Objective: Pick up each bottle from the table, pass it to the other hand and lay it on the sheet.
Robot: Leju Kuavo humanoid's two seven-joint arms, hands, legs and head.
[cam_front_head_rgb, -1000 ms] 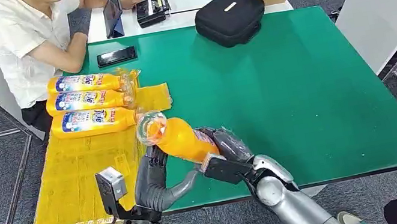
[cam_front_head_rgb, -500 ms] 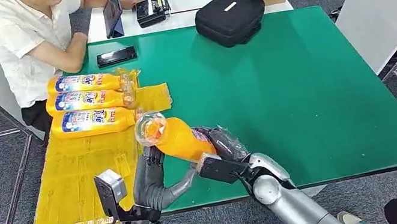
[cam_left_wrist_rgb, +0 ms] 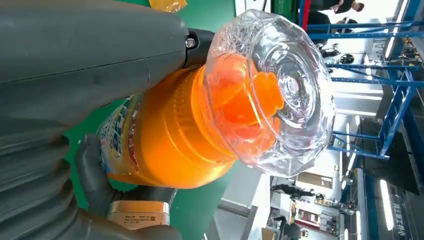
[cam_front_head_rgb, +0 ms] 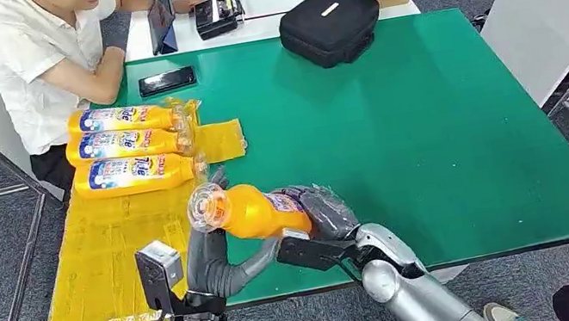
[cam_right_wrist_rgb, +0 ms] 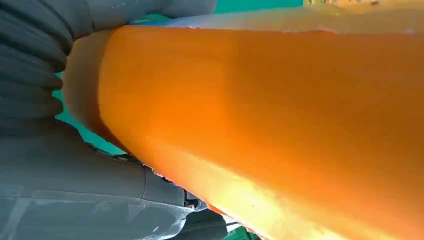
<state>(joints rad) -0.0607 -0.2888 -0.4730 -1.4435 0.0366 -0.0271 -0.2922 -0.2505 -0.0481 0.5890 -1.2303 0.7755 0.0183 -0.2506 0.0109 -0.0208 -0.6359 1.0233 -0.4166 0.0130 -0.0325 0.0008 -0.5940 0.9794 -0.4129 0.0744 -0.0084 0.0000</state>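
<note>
Tipped lower and swung leftward since a second ago: bottle (cam_front_head_rgb: pixel 250 211), now nearly level over the sheet's (cam_front_head_rgb: pixel 99 270) right edge. From left: three bottles (cam_front_head_rgb: pixel 126 145) lying on sheet; left hand (cam_front_head_rgb: pixel 208 256) still open behind neck end; right hand (cam_front_head_rgb: pixel 320 211) clasping base.
</note>
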